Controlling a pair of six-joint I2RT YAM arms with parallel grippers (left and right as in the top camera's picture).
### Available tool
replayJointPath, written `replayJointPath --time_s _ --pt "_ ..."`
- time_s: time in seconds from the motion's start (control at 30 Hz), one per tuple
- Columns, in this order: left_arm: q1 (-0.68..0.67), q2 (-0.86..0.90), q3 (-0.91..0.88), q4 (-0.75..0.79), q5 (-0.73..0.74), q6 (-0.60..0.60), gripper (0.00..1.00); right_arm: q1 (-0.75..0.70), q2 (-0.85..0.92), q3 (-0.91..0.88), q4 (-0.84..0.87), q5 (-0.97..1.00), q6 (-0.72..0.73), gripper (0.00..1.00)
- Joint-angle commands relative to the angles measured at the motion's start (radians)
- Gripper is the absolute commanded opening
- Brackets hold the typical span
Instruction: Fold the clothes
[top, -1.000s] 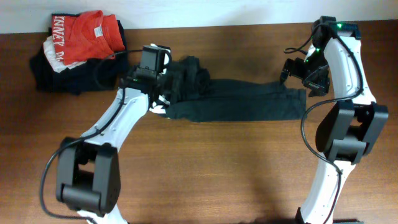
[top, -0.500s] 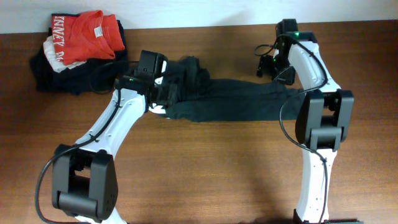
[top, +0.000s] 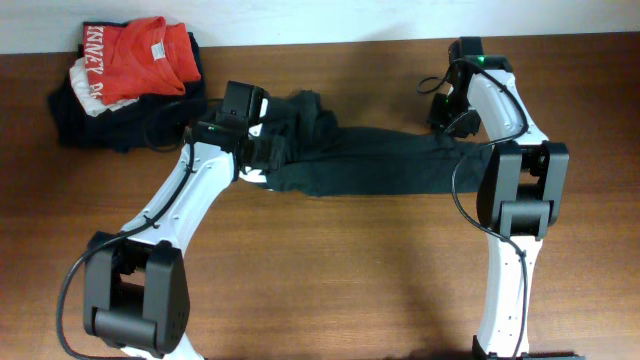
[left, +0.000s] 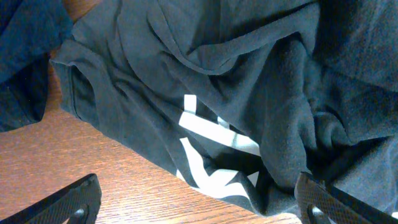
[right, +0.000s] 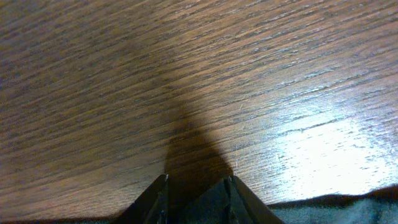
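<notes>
The clothes (top: 385, 165), a black T-shirt, lie in a long strip across the middle of the table, bunched up at the left end. My left gripper (top: 264, 145) hovers over that bunched end. It is open wide (left: 199, 208), with white letters (left: 211, 155) and the shirt's edge showing between its fingers (left: 74, 202). My right gripper (top: 441, 108) sits low at the strip's far right corner. In the right wrist view its jaws (right: 198, 190) stand close together with dark cloth at their tips, not yet pinched, and the shirt's edge (right: 373, 208) runs off to the right.
At the back left there is a pile with a red-orange shirt (top: 135, 55) on top of dark navy garments (top: 100, 125). The table's back edge (top: 330, 42) meets a white wall just behind both grippers.
My right arm swung left from beyond the strip's end to its far right corner, and its jaws narrowed near the cloth. The left gripper shifted slightly and stayed open.
</notes>
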Motion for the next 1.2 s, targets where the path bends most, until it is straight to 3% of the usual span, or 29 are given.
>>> replayJointPath --time_s 0.0,0.2,0.3,0.47,0.77,0.8,0.83,0.87,0.9,0.93,1.0,1.1,1.17 --pt "0.003 -0.020 0.006 -0.001 -0.011 -0.013 0.99 -0.005 0.019 0.002 -0.024 0.009 0.002 0.32" --pt "0.003 -0.020 0.006 -0.001 -0.011 -0.013 0.99 -0.038 0.018 0.003 -0.071 0.008 0.003 0.32" --pt "0.003 -0.020 0.006 -0.001 -0.011 -0.013 0.99 -0.055 0.018 0.022 -0.100 0.008 0.005 0.17" --pt "0.003 -0.020 0.006 0.000 -0.011 -0.013 0.99 -0.055 0.018 0.069 -0.136 0.017 0.006 0.12" --pt "0.018 -0.020 0.006 -0.002 -0.011 -0.019 0.99 -0.085 0.018 0.478 -0.541 0.193 0.081 0.10" --pt "0.035 -0.020 0.006 -0.003 -0.011 -0.061 0.99 -0.094 0.018 0.483 -0.577 0.203 0.081 0.04" --pt "0.062 -0.020 0.006 -0.012 -0.010 -0.122 0.99 -0.106 0.018 0.480 -0.593 0.189 0.098 0.04" --pt "0.082 -0.020 0.006 -0.020 -0.002 -0.144 0.99 -0.111 0.019 0.477 -0.586 0.158 0.098 0.10" --pt "0.103 -0.019 0.006 -0.020 0.026 -0.144 0.99 -0.112 0.021 0.477 -0.573 0.093 0.098 0.26" --pt "0.127 -0.019 0.006 -0.020 0.043 -0.144 0.99 -0.109 0.025 0.477 -0.558 0.050 0.094 0.32" --pt "0.152 -0.019 0.006 -0.021 0.048 -0.144 0.99 -0.093 0.039 0.474 -0.530 0.018 0.095 0.36" --pt "0.160 -0.019 0.006 -0.029 0.050 -0.144 0.99 -0.066 0.074 0.444 -0.497 0.015 0.095 0.58" --pt "0.160 -0.019 0.006 -0.051 0.050 -0.144 0.99 -0.060 0.099 0.407 -0.463 0.013 0.095 0.61"
